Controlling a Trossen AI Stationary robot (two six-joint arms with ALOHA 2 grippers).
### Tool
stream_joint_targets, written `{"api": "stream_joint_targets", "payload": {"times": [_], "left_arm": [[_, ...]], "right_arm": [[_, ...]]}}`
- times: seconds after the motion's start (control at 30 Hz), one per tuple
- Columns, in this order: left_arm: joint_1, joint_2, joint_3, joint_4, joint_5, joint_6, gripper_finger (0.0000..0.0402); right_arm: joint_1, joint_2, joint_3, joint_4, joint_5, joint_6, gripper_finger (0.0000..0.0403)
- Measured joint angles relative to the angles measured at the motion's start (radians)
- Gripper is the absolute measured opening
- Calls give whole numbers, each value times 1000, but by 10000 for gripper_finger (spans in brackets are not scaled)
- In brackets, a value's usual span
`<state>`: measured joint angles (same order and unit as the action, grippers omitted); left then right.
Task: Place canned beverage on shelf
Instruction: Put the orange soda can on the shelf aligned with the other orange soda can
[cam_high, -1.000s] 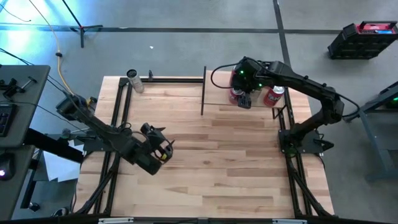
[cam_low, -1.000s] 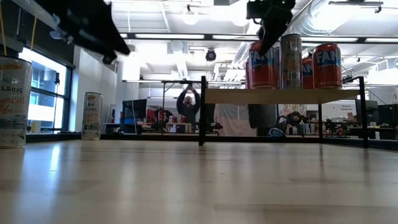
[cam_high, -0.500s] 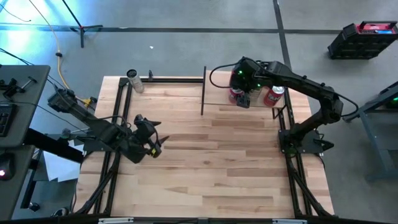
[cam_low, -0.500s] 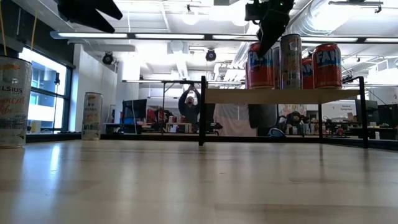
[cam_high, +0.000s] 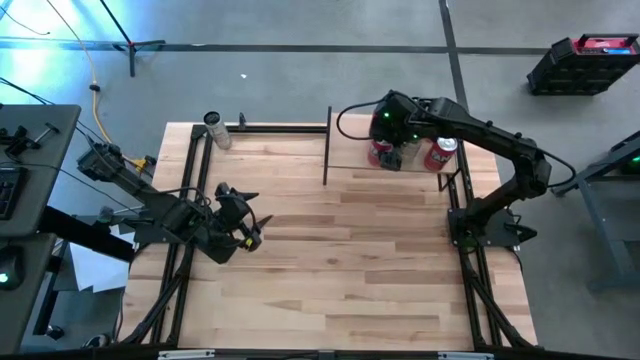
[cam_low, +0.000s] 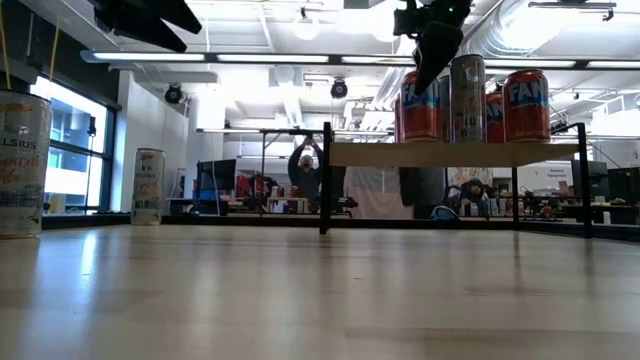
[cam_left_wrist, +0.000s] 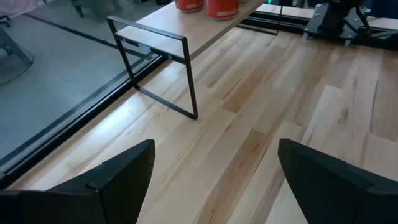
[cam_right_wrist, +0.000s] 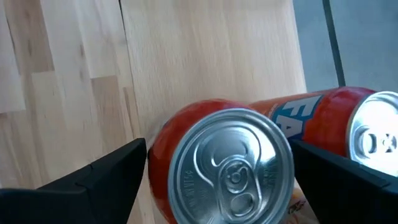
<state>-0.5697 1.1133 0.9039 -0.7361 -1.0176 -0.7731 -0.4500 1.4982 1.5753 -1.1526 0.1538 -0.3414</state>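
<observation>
Pale planks of the tabletop (cam_high: 340, 270) run bare across the near half in the high view. Over its left edge, about halfway back, the left gripper (cam_high: 243, 225) hangs clear of the wood with its fingers (cam_left_wrist: 118, 180) spread wide and nothing between them; that arm looks to be waiting.

Farther back, at the far left corner, a tall pale can (cam_high: 217, 129) stands on the tabletop, and the low view shows a second one (cam_low: 22, 165) near the lens; neither is on the shelf.

At the far right corner stands the shelf (cam_low: 450, 153), a pale board on thin black uprights. On it are red cans, upright and close together, with a silver can (cam_low: 467, 98) among them. The right gripper (cam_high: 393, 156) sits directly above the red can (cam_right_wrist: 217, 163) nearest the shelf's open left end. Its wrist view shows the two dark fingers (cam_right_wrist: 93, 180) standing apart on either side of the can's top, clear of it, so the jaws are open and grip nothing.

By my reading this can is placed and released. What remains for this can is to lift the right arm away without knocking its neighbour (cam_right_wrist: 348, 127), just beside it. The pale cans on the tabletop may be left to shelve, though I cannot tell.
</observation>
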Motion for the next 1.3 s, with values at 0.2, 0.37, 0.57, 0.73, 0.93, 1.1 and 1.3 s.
{"api": "stream_joint_targets", "payload": {"times": [0.2, 0.37, 0.57, 0.73, 0.93, 1.1, 1.3], "left_arm": [[0, 0, 0, 0, -11, 0, 333], [0, 0, 0, 0, -17, 0, 333], [0, 0, 0, 0, -44, 11, 333], [0, 0, 0, 0, -48, 11, 333], [0, 0, 0, 1, -37, 16, 333], [0, 0, 0, 2, -19, 3, 333], [0, 0, 0, 4, 4, 19, 333]], "right_arm": [[0, 0, 0, 5, 8, -8, 376], [1, 0, 1, 5, 12, -20, 376], [5, -1, 39, 1, 12, -22, 376], [28, -2, 140, -28, 27, -15, 376], [77, -3, 207, -82, 57, 3, 376], [128, -9, 199, -102, 148, 23, 376], [175, -19, 196, -202, 225, 91, 376]]}}
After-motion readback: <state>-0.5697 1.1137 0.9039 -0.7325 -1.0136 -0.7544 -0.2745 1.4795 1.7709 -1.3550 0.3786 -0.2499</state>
